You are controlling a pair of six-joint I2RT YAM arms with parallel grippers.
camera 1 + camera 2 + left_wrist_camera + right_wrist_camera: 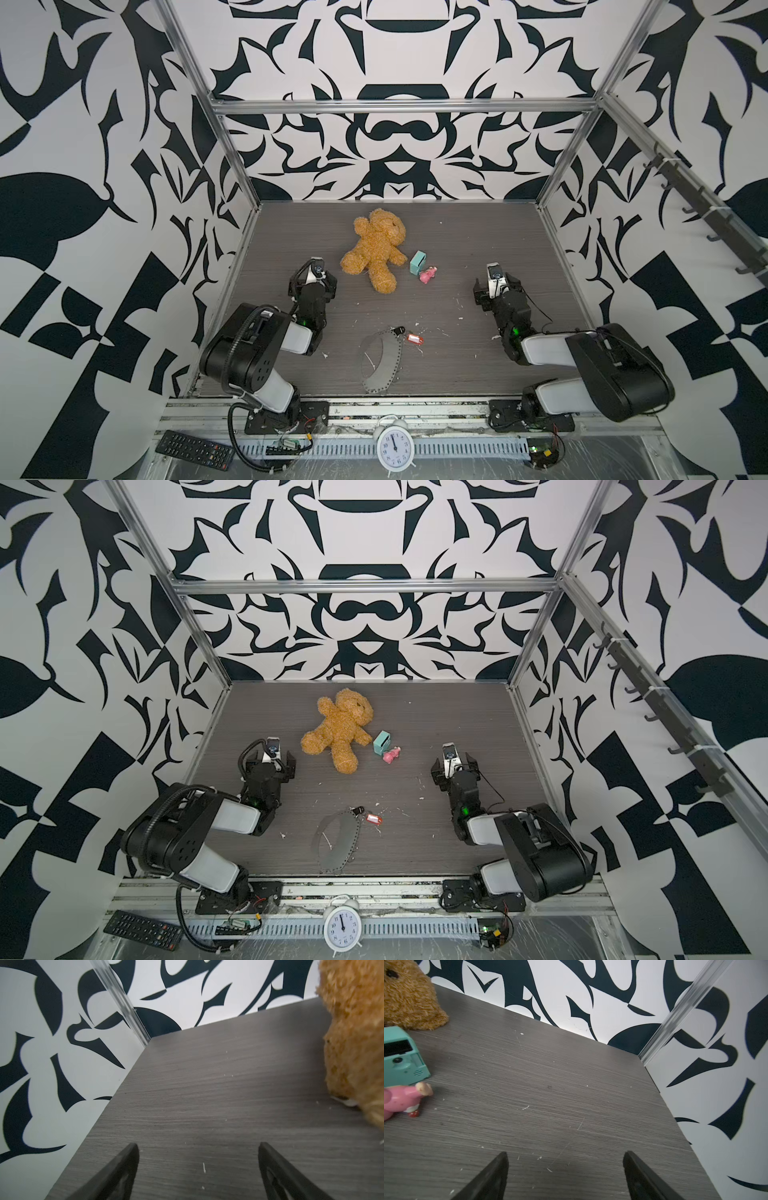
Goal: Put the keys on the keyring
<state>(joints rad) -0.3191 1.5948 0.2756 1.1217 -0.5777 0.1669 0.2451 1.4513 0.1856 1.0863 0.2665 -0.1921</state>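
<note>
Trouble from here, I'd say, comes from how small and flat everything is. The red tag (415,339) and the black fob (400,330) lie on the table (478,249) just beside the far end of the curved grey strap (380,361), where the keyring should be. The ring itself is too small for me to make out, so I can't tell whether either piece is threaded on it. A pincer coming down on so thin a piece could skid it across the smooth wood, or nudge the strap and drag the ring off line. A ring not pinned firmly would likely twist away when a key is pushed at it. Both arms sit well apart from those pieces, one to each side. The left pincer (198,1147) has its jaws spread wide over bare table, holding nothing, with the teddy bear (353,1043) close by. The right pincer (565,1155) is likewise wide open and empty, touching nothing, a teal box (402,1057) and a pink figurine (400,1099) nearby.
</note>
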